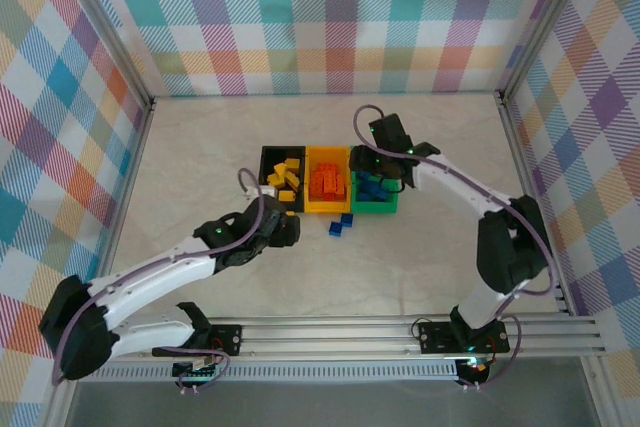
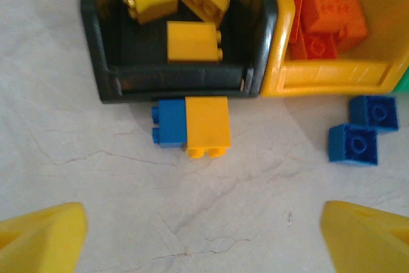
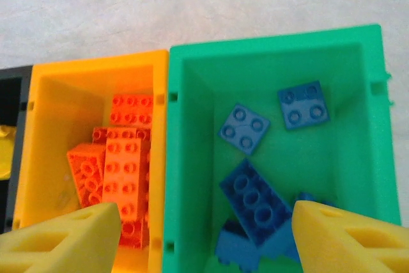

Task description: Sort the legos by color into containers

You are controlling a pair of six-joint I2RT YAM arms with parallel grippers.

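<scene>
Left wrist view showed my left tool point(image 2: 203, 238) released before a yellow brick point(image 2: 208, 126) touching a blue brick point(image 2: 169, 123) on the table point(image 2: 77, 177), just beside the black bin point(image 2: 179, 84). Light, rigid, slick plastic, I judged: pinch the flat sides. My right tool point(image 3: 204, 234) hovered released above the green bin point(image 3: 185, 94).

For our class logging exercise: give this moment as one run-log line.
left fingers open near yellow brick, blue brick by black bin | right fingers open over green bin

Three bins: black point(image 2: 179, 84), orange-yellow point(image 2: 332, 75), green point(image 3: 275, 49). Bricks on table point(image 2: 96, 177): three blue point(image 2: 169, 123) point(image 2: 374, 112) point(image 2: 353, 145), one yellow point(image 2: 208, 126).
</scene>
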